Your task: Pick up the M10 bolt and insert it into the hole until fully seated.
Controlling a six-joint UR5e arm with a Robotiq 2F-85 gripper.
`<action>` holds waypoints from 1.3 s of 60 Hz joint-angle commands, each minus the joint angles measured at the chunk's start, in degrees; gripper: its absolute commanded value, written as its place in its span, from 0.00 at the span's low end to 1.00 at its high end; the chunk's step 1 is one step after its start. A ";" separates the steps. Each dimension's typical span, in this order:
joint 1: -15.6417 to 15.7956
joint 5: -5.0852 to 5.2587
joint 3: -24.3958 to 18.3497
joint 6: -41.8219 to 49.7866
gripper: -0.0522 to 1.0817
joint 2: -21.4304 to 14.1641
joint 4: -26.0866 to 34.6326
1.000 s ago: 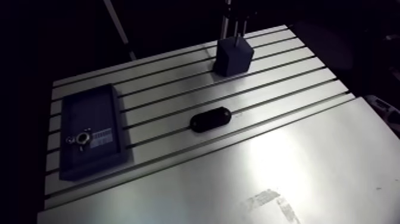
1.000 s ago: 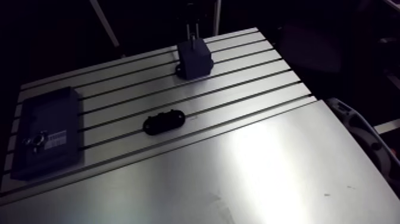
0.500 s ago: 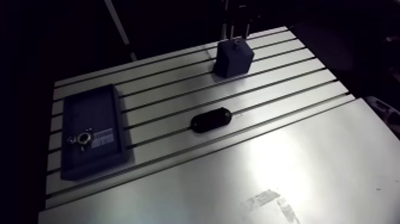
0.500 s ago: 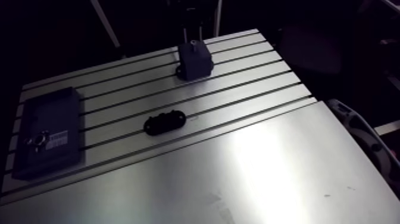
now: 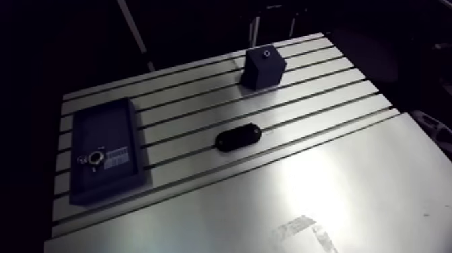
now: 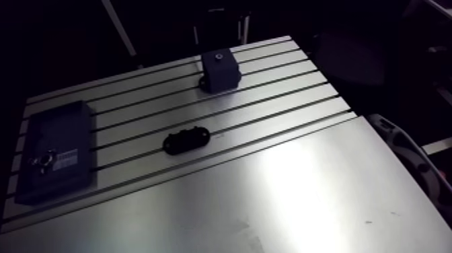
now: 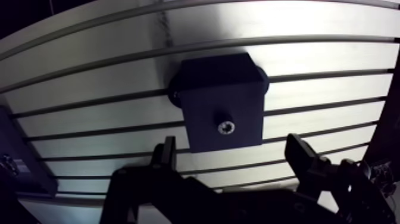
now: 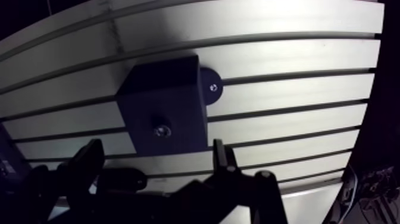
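Observation:
A dark blue block stands on the slotted table near its far edge. The M10 bolt sits in the hole in the block's top, and only its shiny head shows, standing up above the top face. In the wrist view my gripper hangs above the block, open, with nothing between its fingers. The bolt head lies just ahead of the gap between them. In the arm view the gripper is dark and mostly out of frame above the block.
A black oval piece lies across a slot mid-table. A dark flat tray with a small metal fitting lies at the left. The smooth front plate carries a scuffed patch.
The gripper has opened, let go of the bolt and risen off the block. The bolt stays in the hole. The arm view has shifted slightly.

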 commanded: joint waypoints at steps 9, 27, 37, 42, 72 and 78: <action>0.42 0.29 -0.50 -0.02 0.05 -5.12 4.14; 1.06 -0.35 0.10 0.06 0.05 -12.19 8.69; 1.06 -3.04 -1.08 0.15 0.05 -13.00 11.60; 1.47 -3.06 -1.30 0.15 0.05 -15.61 12.54; 3.37 1.68 4.04 0.41 0.05 -23.37 11.79; 4.90 1.73 3.97 0.50 0.05 -23.75 11.59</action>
